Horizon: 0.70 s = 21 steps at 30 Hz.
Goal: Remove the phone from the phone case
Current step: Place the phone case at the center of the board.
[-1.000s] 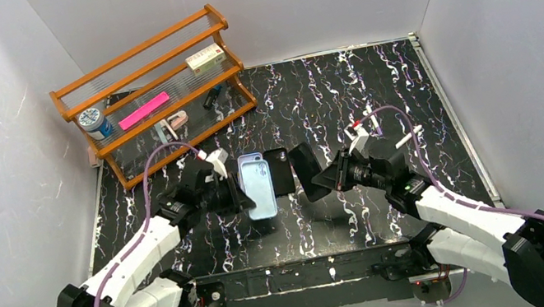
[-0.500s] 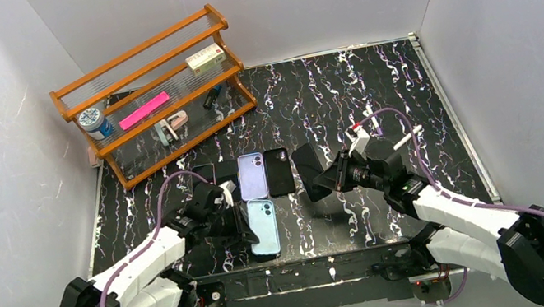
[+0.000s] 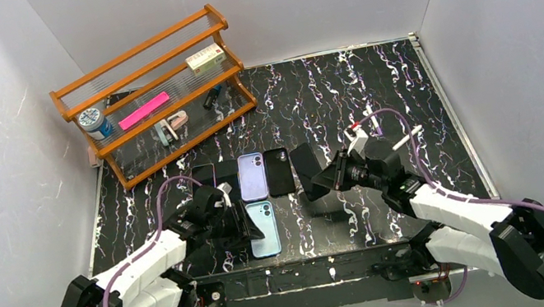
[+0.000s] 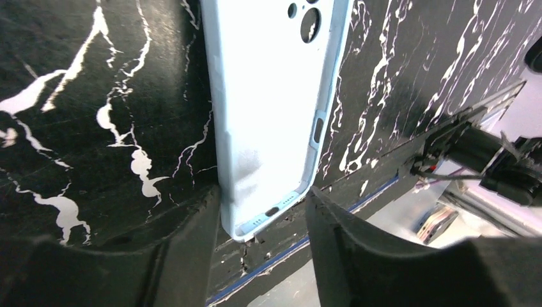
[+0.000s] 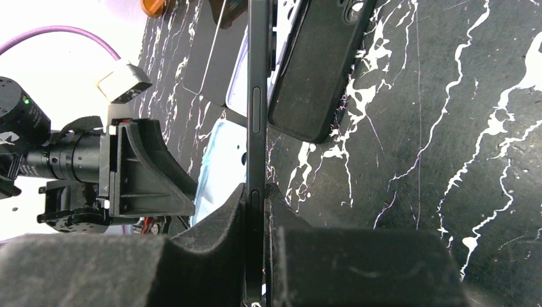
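The light blue phone case [image 3: 263, 228] lies flat and empty near the table's front edge, its inside and camera cut-outs showing in the left wrist view [image 4: 268, 96]. My left gripper [image 3: 242, 226] [image 4: 263, 224] is open, its fingers [image 4: 185, 256] on either side of the case's bottom end. To the right, my right gripper [image 3: 331, 179] [image 5: 257, 198] is shut on the black phone [image 3: 306, 171], held above the table and seen edge-on in the right wrist view [image 5: 257, 96].
A purple phone case [image 3: 252, 176] and a black one [image 3: 278, 171] [image 5: 316, 70] lie side by side mid-table, with a dark flat item [image 3: 205, 174] to their left. A wooden rack [image 3: 151, 98] with small items stands at the back left.
The left gripper carried the light blue case toward the front edge, laid it flat and opened. The right gripper kept its hold on the black phone and barely moved.
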Motion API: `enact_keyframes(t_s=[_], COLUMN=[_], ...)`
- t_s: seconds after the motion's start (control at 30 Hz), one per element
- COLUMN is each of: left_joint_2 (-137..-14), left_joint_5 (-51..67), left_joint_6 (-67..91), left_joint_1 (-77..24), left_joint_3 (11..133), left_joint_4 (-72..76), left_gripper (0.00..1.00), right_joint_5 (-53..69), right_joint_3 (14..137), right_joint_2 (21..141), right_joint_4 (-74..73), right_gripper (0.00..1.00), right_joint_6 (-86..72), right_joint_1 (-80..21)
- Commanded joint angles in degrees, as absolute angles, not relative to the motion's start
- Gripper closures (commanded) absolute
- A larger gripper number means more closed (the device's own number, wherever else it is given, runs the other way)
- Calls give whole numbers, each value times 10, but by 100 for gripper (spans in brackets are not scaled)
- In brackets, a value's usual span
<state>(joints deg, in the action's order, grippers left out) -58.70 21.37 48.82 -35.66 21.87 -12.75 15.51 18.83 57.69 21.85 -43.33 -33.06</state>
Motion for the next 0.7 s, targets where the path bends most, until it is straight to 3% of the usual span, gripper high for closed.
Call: enact_keyframes(t_s=[0.0, 0.07, 0.23, 0.67], left_joint_2=[-558, -534, -493, -553], left_joint_5=[165, 135, 88, 41], left_joint_6=[510, 523, 555, 626], left_joint_1=[-359, -359, -359, -361], left_joint_3=[221, 227, 258, 344], left_joint_4=[-136, -146, -152, -45], left_gripper=[41, 25, 3, 2], right_joint_5=[192, 225, 226, 126], right_joint_3=[188, 193, 213, 277], right_joint_2=[593, 612, 659, 776], right_joint_4=[300, 323, 357, 456], right_gripper=[99, 99, 99, 99], right_joint_6=[-442, -438, -438, -443], right_joint_1=[-329, -330, -364, -489])
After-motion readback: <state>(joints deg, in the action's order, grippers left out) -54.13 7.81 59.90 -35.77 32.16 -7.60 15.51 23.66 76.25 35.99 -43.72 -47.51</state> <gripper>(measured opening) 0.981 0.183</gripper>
